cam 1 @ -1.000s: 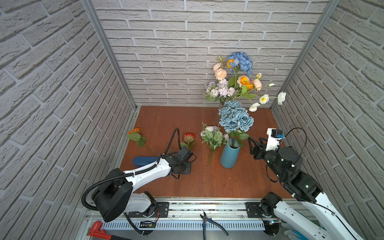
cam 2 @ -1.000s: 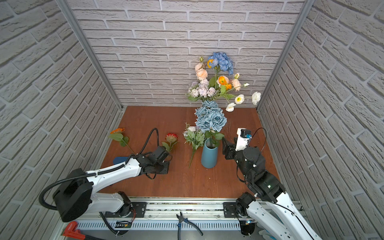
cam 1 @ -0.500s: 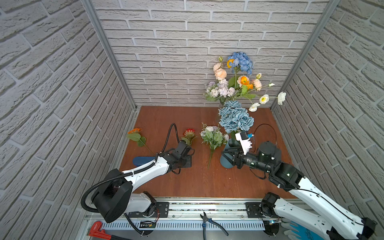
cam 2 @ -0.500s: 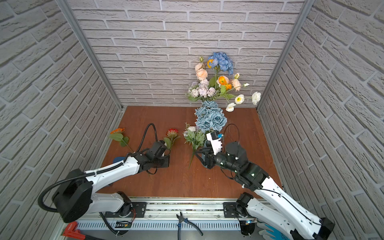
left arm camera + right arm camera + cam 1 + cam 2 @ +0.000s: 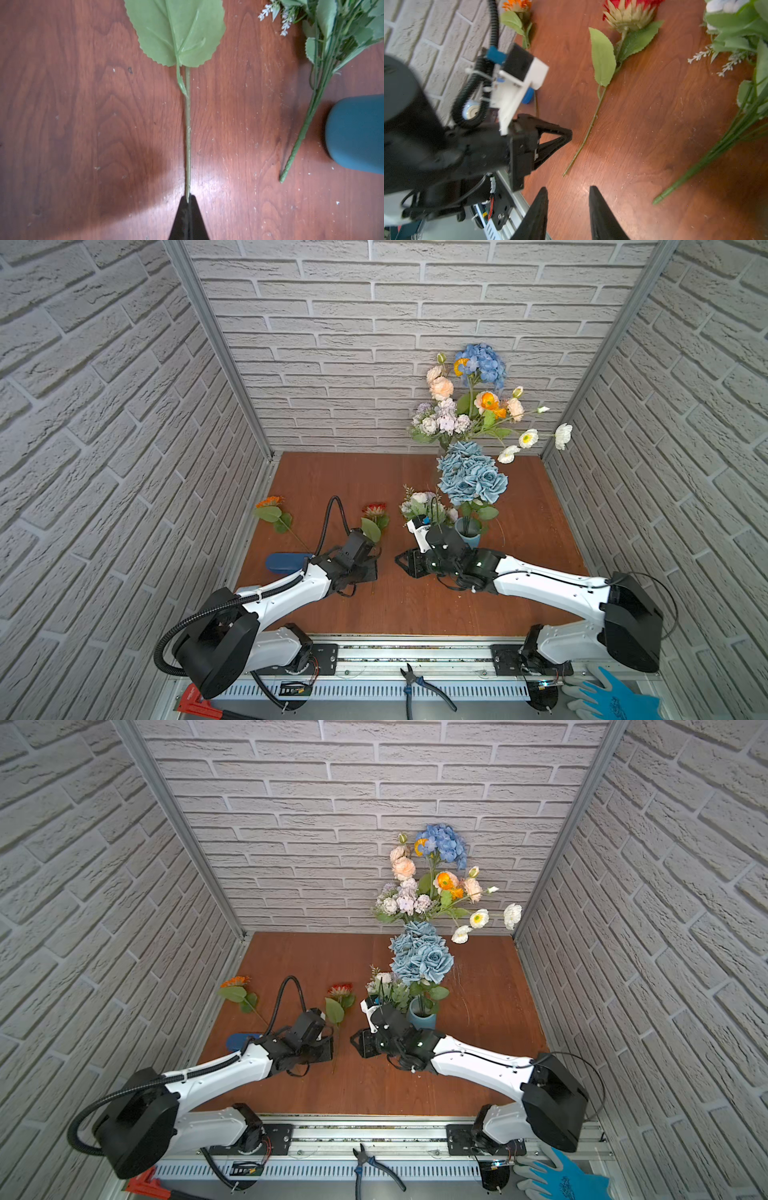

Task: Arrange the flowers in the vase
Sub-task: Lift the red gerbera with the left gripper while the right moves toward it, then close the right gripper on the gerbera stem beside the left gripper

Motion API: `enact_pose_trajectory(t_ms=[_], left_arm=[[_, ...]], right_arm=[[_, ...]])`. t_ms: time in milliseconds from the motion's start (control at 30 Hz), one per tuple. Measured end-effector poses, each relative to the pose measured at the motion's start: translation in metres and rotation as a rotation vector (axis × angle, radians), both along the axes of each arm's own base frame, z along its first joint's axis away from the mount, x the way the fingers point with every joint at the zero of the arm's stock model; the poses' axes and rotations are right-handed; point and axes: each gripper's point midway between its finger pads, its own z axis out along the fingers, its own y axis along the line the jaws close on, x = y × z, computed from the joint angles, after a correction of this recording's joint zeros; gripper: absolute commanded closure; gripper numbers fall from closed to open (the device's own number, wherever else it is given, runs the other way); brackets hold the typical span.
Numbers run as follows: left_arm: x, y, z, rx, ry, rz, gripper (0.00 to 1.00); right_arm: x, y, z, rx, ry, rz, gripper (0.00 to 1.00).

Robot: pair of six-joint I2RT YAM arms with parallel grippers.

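A wooden table [image 5: 419, 610] stood between grey brick walls [image 5: 353, 315]. A blue oval object [image 5: 286, 562] lay near its left edge. By the metal rail [image 5: 415, 657] in front lay pliers [image 5: 411, 680], a red tool [image 5: 193, 699] far left and a blue glove [image 5: 615, 701] far right.

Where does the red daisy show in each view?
In both top views: red daisy lies left of centre, left of the lilac-white bunch.
Left wrist: only its leaf and stem, mid-picture.
Right wrist: head, leaves and stem, between the left gripper and the bunch.
Shared landmark: that bunch, in all four.
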Motion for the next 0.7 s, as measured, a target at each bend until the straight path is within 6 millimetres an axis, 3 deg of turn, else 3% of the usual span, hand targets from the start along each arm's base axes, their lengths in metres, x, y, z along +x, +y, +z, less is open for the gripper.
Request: enact_pose_trajectory(t_ms=[167,333,433,567,700], left_arm=[[-0.002,0.008,-0.002,-0.007,0.0,0.027,1.0],[0.005,0.023,-0.001,-0.014,-0.009,0.082,1.0],[0.013,0.033,0.004,-0.027,-0.028,0.125,1.0],[0.026,0.048,0.015,-0.054,-0.075,0.192,1.0],[0.034,0.063,0.022,-0.072,-0.114,0.249,1.0]], right_arm=[[0.023,0.023,-0.014,-0.01,0.025,-0.048,0.65],[0.034,0.05,-0.024,-0.038,0.023,-0.043,0.65],[0.038,0.064,-0.04,-0.074,0.037,-0.037,0.65],[0.041,0.07,-0.063,-0.172,0.045,-0.047,0.65],[0.041,0.071,-0.069,-0.27,0.023,-0.07,0.66]])
